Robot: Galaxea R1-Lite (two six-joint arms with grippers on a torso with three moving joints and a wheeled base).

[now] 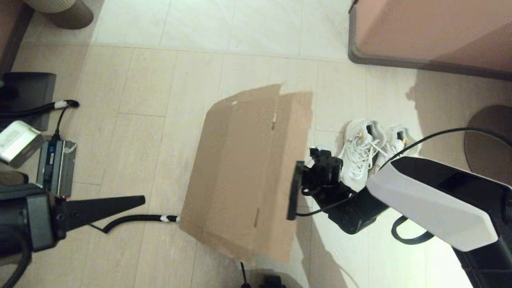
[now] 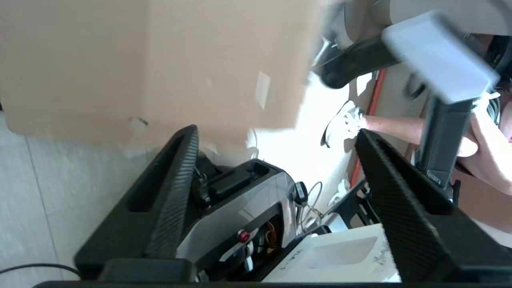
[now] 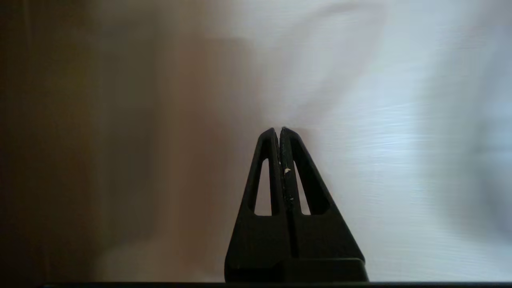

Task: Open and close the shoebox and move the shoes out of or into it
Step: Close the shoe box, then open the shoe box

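Observation:
The brown cardboard shoebox [image 1: 244, 172] stands on the floor in the middle, its flap lid tilted up and blurred, hiding the inside. A dark strip [image 1: 295, 190] runs along the lid's right edge. Beside that edge is my right gripper [image 1: 320, 160]; in its wrist view it [image 3: 279, 129] is shut with nothing visible between the fingers. The pair of white mesh shoes [image 1: 372, 148] sits on the floor right of the box, outside it. My left gripper [image 1: 140, 199] hangs left of the box, apart from it, and is open and empty [image 2: 276, 132]. The box [image 2: 160, 60] fills the upper left of the left wrist view.
A black cable [image 1: 136, 219] runs to the box's left corner. A black device [image 1: 56, 164] and a white block [image 1: 16, 142] lie at the far left. A pink furniture piece [image 1: 432, 32] and a round base [image 1: 492, 140] stand on the right. A person's leg [image 2: 400, 124] shows, with a shoe [image 2: 344, 124] on the foot.

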